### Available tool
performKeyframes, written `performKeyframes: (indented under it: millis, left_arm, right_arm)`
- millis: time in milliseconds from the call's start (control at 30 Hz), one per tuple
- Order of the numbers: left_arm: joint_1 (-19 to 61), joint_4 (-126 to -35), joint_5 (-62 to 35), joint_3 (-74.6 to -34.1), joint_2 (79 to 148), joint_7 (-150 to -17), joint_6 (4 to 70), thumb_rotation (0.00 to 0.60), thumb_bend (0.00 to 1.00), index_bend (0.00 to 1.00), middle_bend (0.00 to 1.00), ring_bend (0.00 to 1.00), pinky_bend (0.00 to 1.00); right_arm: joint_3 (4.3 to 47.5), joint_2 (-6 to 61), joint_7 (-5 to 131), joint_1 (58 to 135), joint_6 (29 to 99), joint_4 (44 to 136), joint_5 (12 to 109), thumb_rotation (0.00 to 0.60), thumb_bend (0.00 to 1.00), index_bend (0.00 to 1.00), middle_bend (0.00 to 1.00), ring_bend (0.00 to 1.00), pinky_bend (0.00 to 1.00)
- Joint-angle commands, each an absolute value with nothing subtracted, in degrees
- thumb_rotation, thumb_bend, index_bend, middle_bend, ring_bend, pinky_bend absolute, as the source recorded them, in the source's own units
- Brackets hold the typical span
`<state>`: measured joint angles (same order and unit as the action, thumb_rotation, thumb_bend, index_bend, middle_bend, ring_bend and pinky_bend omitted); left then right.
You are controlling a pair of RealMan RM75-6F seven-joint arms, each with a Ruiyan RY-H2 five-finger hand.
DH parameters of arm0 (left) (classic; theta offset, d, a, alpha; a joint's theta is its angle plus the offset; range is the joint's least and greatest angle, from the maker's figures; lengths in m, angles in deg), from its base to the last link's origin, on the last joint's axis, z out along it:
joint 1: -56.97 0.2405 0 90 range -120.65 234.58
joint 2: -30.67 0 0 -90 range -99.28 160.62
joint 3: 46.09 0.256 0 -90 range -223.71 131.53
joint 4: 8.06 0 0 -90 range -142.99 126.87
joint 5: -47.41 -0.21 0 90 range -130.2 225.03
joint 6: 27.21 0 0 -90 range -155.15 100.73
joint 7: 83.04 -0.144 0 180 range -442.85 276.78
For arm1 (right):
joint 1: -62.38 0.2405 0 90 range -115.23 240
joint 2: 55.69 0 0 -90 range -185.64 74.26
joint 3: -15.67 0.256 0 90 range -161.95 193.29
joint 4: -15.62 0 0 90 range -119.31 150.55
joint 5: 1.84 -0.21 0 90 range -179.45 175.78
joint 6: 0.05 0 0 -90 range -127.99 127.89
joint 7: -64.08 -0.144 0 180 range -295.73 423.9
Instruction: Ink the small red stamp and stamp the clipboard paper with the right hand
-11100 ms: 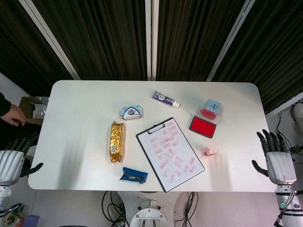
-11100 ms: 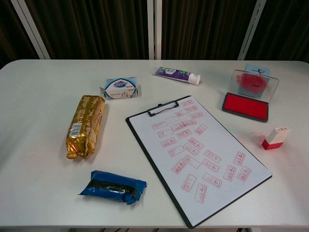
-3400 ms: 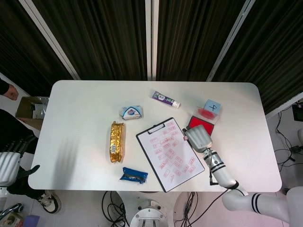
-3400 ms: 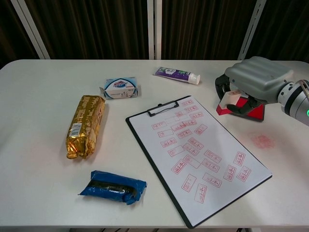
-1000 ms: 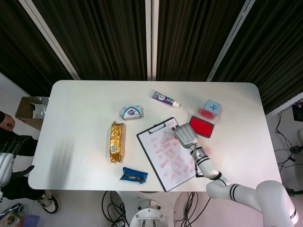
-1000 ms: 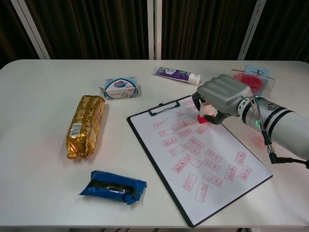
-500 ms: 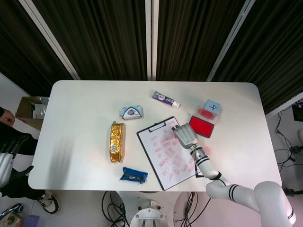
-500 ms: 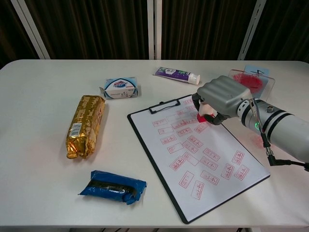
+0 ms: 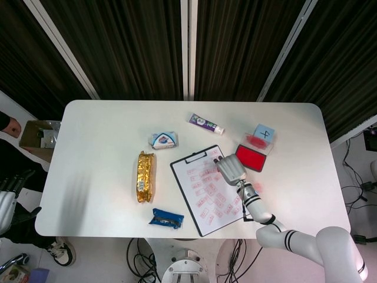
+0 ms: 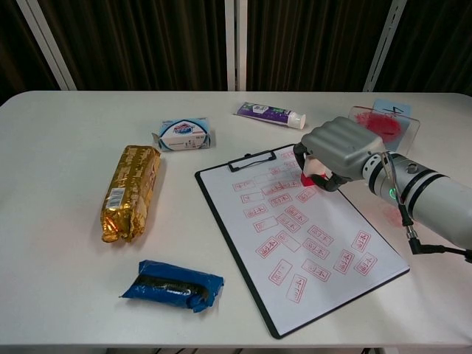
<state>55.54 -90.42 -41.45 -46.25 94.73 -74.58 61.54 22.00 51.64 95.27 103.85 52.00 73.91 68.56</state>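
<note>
Nearest the camera in the chest view, at lower left, lies a blue snack packet [image 10: 175, 286], and beyond it a gold foil-wrapped pack [image 10: 132, 192] along the left side of the white table [image 10: 59, 140]. Across the lower centre and right runs the black clipboard [image 10: 221, 221], tilted, its paper [image 10: 310, 236] covered with many red stamp marks. Over the paper's upper right corner the right hand [image 10: 335, 151] sits with fingers curled down around the small red stamp [image 10: 312, 178]; only a bit of the stamp's red base and white body shows under the palm, and the base appears to be pressed on the sheet, though the actual contact is hidden. In the head view the left hand [image 9: 7, 203] shows only partly at the lower left edge, off the table; its fingers look spread, holding nothing. Further back, at the right of the chest view, the ink pad's clear lid [image 10: 383, 125] with red smears shows behind the right hand, and the head view shows the open red ink pad [image 9: 251, 158] just beside that hand. A faint red smudge [image 10: 392, 215] marks the bare table right of the clipboard. At the back are a small blue-and-white box [image 10: 183, 135] and a purple tube [image 10: 269, 114]. The task seems well advanced: with the stamp gripped and set on the paper, inking is probably done, and what remains is to finish the press and lift off.
</note>
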Motion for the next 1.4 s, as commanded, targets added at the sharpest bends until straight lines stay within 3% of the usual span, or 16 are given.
performKeyframes:
  millis: [33,700,1000,1400]
  left_arm:
    - [55.5,-90.4,-41.4,-46.3,94.8,-74.6,61.5,0.6,0.0,0.16,0.17,0.16,0.25]
    - [54.9,-91.7,-42.2,-46.3,94.9,-75.8,61.1,0.6,0.0,0.16,0.17,0.16,0.25]
    - [54.4,-92.6,-42.7,-46.1,95.1,-76.8,60.7,0.6,0.0,0.16,0.17,0.16,0.25]
    - [54.2,-92.9,-43.0,-45.8,95.3,-77.3,60.5,0.6,0.0,0.16,0.16,0.16,0.25]
  right_arm:
    - [22.4,51.3,94.7,103.8,52.6,74.6,68.9,0.6,0.45,0.99,0.84,0.78,1.0]
    - [24.5,38.0,91.3,99.2,64.2,93.0,73.2,0.6,0.45,0.99,0.84,0.78,1.0]
    - [17.8,32.7,90.3,93.1,66.6,94.9,75.3,0.6,0.45,0.99,0.84,0.78,1.0]
    - [13.2,34.5,85.6,88.5,65.9,86.6,77.4,0.6,0.44,0.96,0.81,0.78,1.0]
